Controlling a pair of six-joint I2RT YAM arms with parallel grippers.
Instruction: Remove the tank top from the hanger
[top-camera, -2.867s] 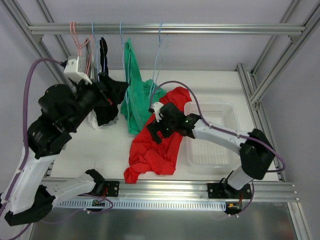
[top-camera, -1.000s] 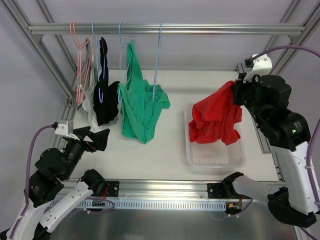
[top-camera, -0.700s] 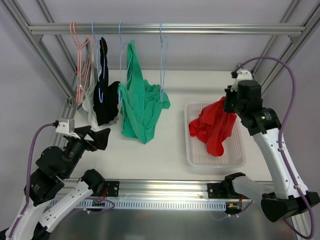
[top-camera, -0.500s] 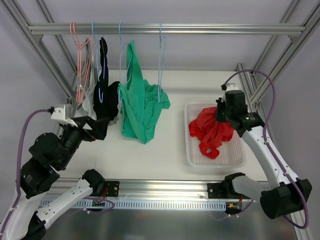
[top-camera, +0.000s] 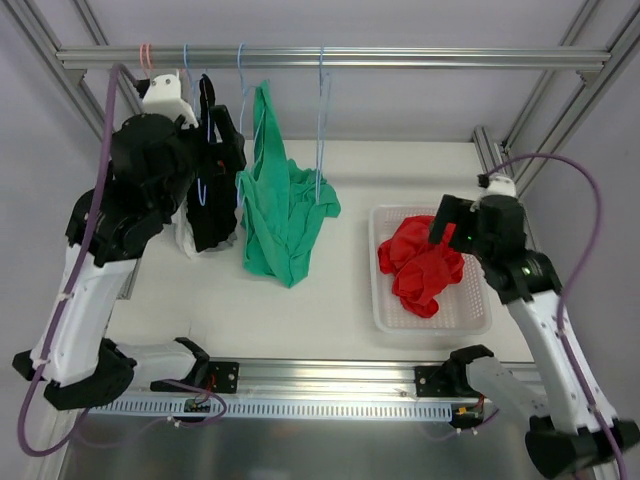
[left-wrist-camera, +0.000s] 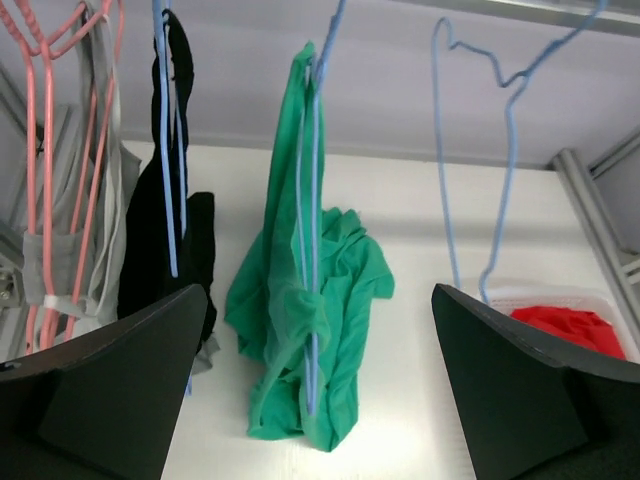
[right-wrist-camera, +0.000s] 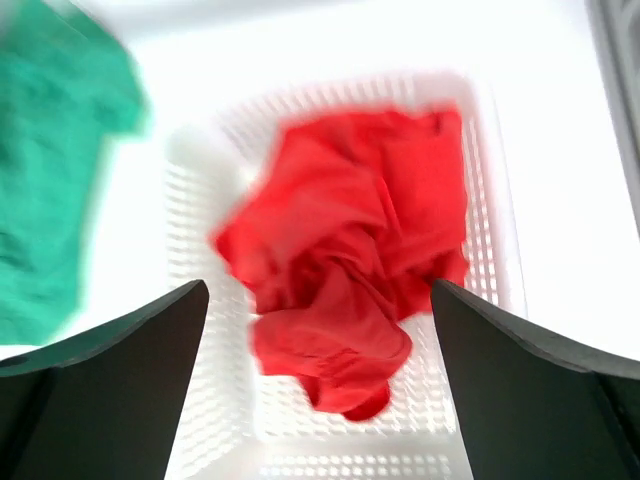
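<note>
The red tank top (top-camera: 420, 270) is lying crumpled inside the white basket (top-camera: 478, 318), off any hanger. The right gripper (right-wrist-camera: 318, 295) is hovering above the basket, jaws wide and empty. The left gripper (left-wrist-camera: 320, 290), equally spread and empty, is facing the green tank top (top-camera: 285, 215) hanging well left of the basket. Judged step: drop-off done; the next move calls for slipping the green top off its hanger.

We see a rail (top-camera: 330, 58) spanning above the back of the surface (top-camera: 340, 290). From it hang, left to right, crowded garments (top-camera: 208, 200), one draped garment (top-camera: 280, 215), then a bare hanger (top-camera: 320, 120). At right on the surface stands a basket (top-camera: 385, 318); the tank top (top-camera: 420, 265) lies inside it.
</note>
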